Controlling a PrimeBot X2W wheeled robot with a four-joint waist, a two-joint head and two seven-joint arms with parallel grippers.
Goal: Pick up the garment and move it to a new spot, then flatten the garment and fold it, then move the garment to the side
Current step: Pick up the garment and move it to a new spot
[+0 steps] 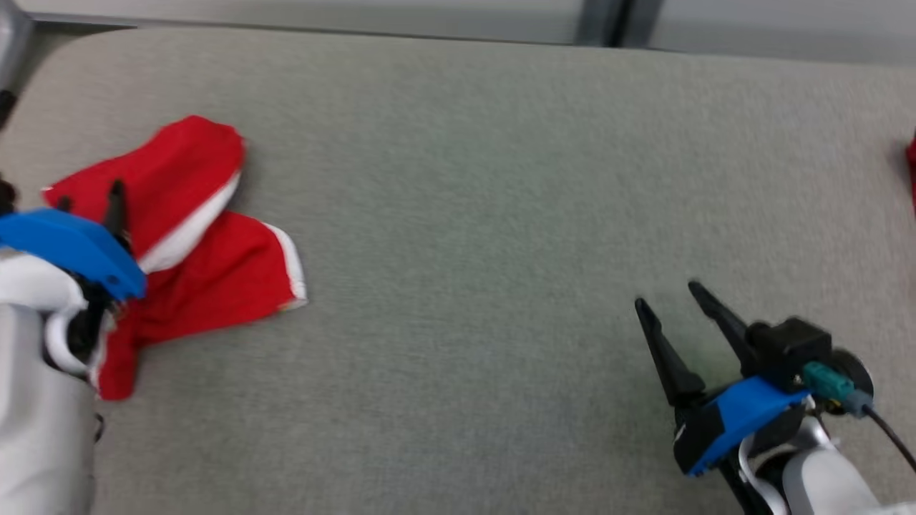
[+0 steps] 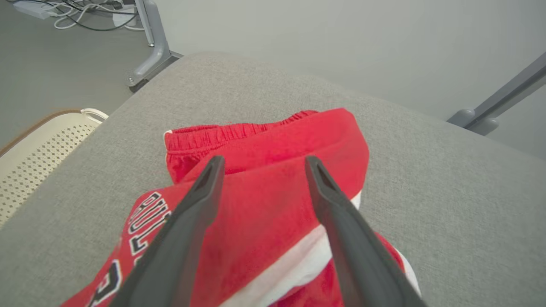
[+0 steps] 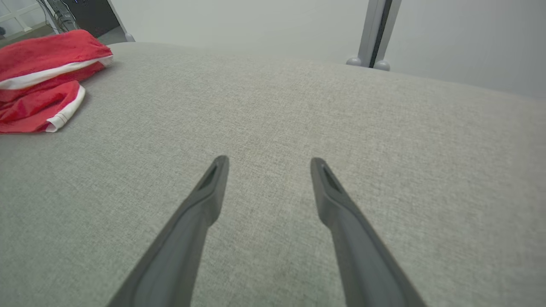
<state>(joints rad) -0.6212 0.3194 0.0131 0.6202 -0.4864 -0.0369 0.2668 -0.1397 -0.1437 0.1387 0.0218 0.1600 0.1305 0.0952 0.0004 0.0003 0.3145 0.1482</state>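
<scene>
Above crumpled red garment (image 1: pixel 207 279), left claw (image 2: pixel 262 164) open, right claw (image 1: pixel 667 295) open well apart; nothing pinched or lifted.

Grey fabric surface (image 1: pixel 501 214), cream perforated basket (image 2: pixel 34 149), tangled floor cables (image 2: pixel 85 13), grey metal leg (image 2: pixel 151 51)

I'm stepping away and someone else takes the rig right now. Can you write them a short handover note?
Left hand: open, fingers over the red garment, nothing gripped.
Right hand: open over bare grey surface, apart from the garment.
Garment: crumpled in a heap at the surface's left side.
Done: nothing evident; garment is neither flat nor folded.
Left: grasp, move, flatten, fold, set aside.
</scene>
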